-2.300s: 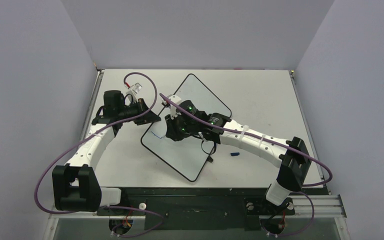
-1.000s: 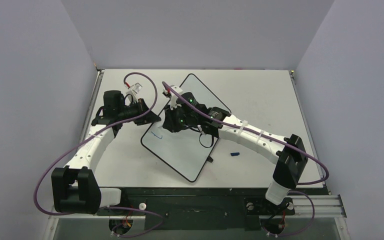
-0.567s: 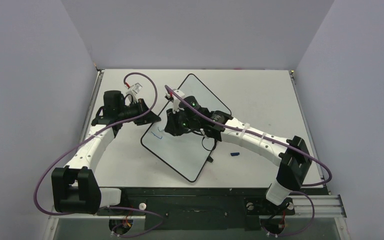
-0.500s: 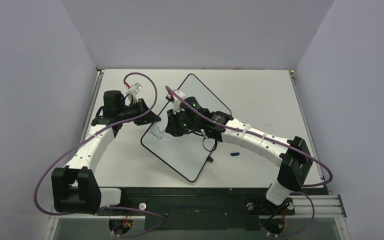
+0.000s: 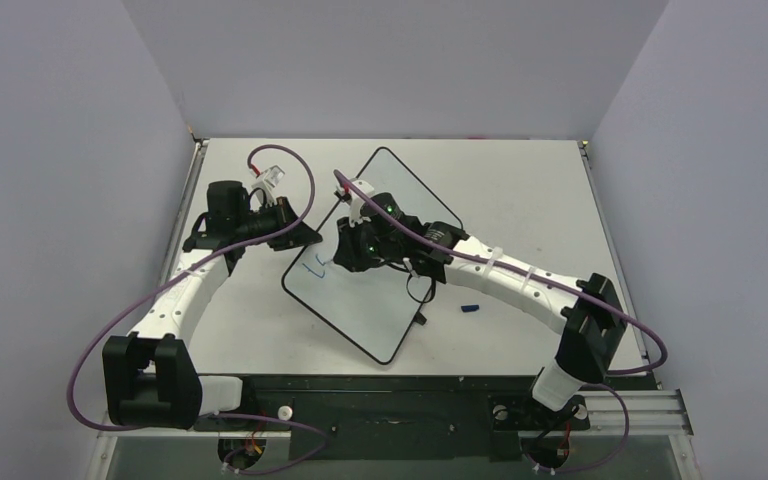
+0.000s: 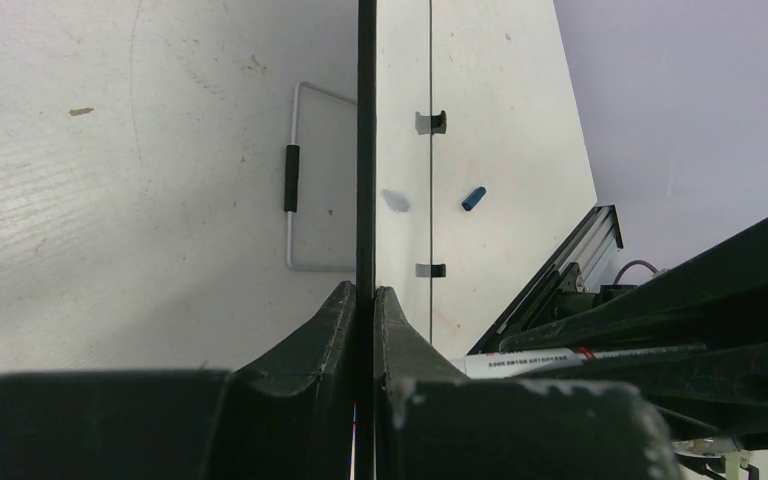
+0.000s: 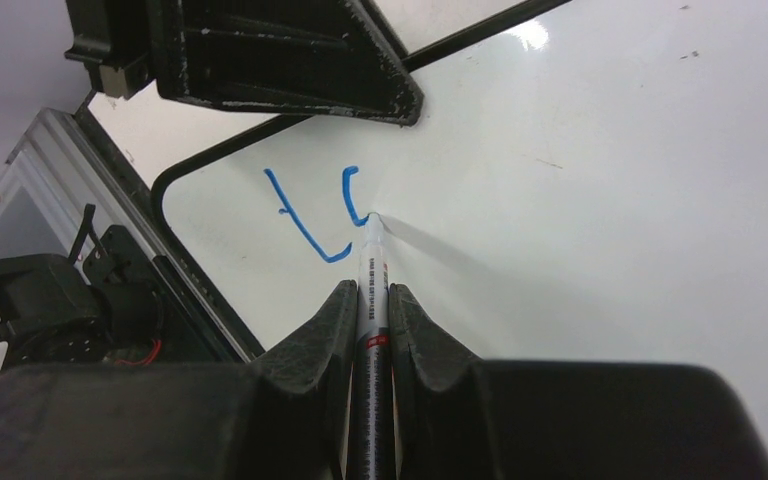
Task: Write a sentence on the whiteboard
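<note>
The whiteboard [image 5: 400, 200] stands tilted and turned diagonally on the table, glossy white with a thin black rim. My left gripper [image 5: 300, 232] is shut on its left rim, which shows edge-on between the fingers in the left wrist view [image 6: 366, 150]. My right gripper [image 5: 345, 255] is shut on a marker [image 7: 371, 290] whose tip touches the board [image 7: 610, 180]. The sentence [image 7: 325, 215] is only two blue strokes near the board's left corner: an "L" and a short curved stroke at the tip. It also shows in the top view [image 5: 315, 267].
A blue marker cap [image 5: 468, 308] lies on the table to the right of the board; it also shows in the left wrist view [image 6: 473, 198]. A wire stand [image 6: 295, 180] is folded out under the board. Grey walls enclose the table on three sides.
The right gripper has moved the marker a little along the board from the first blue stroke and drawn a second short curved stroke. The left gripper has held the rim still.
</note>
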